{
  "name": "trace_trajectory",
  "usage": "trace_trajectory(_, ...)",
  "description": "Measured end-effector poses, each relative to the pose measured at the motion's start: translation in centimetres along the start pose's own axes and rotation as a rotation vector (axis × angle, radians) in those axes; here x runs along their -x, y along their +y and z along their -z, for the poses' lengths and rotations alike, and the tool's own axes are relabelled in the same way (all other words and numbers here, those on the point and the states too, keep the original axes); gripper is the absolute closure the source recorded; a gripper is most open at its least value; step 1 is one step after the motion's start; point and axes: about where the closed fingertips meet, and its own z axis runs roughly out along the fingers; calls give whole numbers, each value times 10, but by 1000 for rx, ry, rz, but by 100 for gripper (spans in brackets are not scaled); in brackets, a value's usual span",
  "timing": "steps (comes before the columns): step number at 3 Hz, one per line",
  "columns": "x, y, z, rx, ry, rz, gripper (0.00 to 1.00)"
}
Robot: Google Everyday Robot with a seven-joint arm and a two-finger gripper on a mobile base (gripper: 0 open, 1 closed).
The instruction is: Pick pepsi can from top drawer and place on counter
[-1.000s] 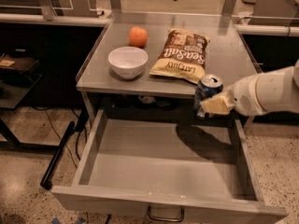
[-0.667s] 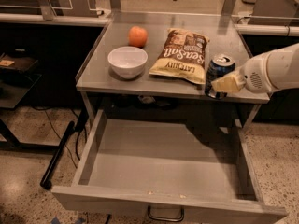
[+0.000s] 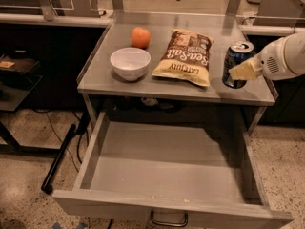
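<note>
The pepsi can (image 3: 234, 56), dark blue with a silver top, stands upright over the right part of the grey counter (image 3: 143, 87), right of the chip bag. My gripper (image 3: 242, 69) comes in from the right on a white arm and is shut on the can, one pale finger (image 3: 245, 69) across its front. I cannot tell whether the can's base touches the counter. The top drawer (image 3: 167, 168) is pulled fully open below the counter, with nothing in it, its dark loop handle (image 3: 168, 219) at the front centre.
On the counter lie a Sea Salt chip bag (image 3: 185, 57), a white bowl (image 3: 129, 63) and an orange (image 3: 140, 36). Black side tables stand left and right. A dark pole (image 3: 61, 155) leans on the floor left of the drawer.
My gripper has carried the can up from the drawer's right side, over the counter's front edge, to the counter's right part beside the chip bag.
</note>
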Motion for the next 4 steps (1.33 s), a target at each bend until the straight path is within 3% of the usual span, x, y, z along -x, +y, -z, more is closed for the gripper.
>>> trace_trajectory(2, 2, -5, -52, 46, -24, -105, 100)
trace_trajectory(4, 7, -27, -66, 15, -39, -125, 100)
